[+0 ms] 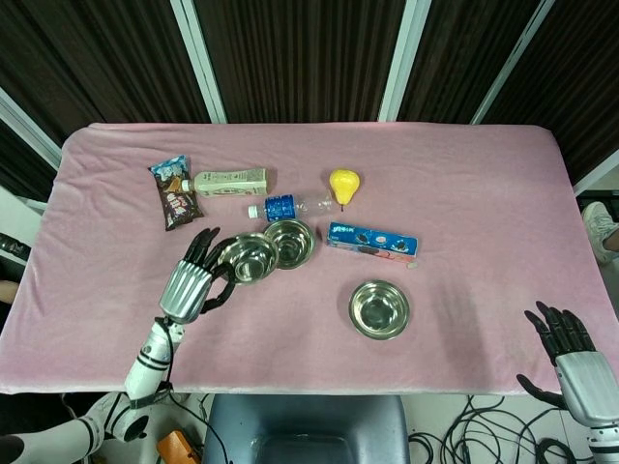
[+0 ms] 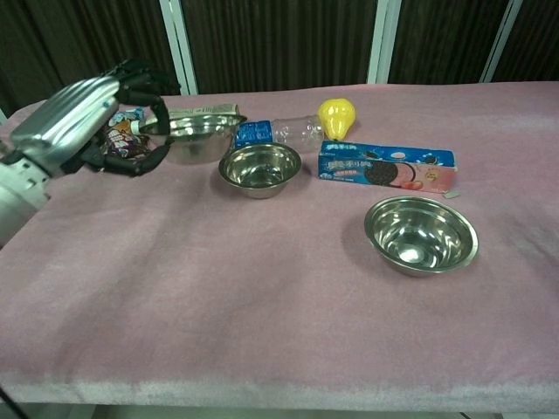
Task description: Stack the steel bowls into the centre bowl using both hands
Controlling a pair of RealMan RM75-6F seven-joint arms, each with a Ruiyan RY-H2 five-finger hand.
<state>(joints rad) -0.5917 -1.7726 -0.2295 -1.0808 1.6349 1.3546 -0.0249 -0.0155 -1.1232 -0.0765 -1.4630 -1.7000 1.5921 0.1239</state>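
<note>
Left of the centre bowl: lifted bowl, raised off the pink counter, gripped at its left rim by the left hand, fingers curled around the edge. Rim of lifted bowl close to, possibly overlapping, rim of centre bowl; contact not determinable. Third bowl resting on counter, front right, well apart from the others. Right hand at near right corner in head view only, fingers spread, holding nothing. Behind centre bowl: water bottle on its side, yellow pear. Right of centre bowl: blue cookie box. Far left: white bottle, lying flat, beside a snack packet.
</note>
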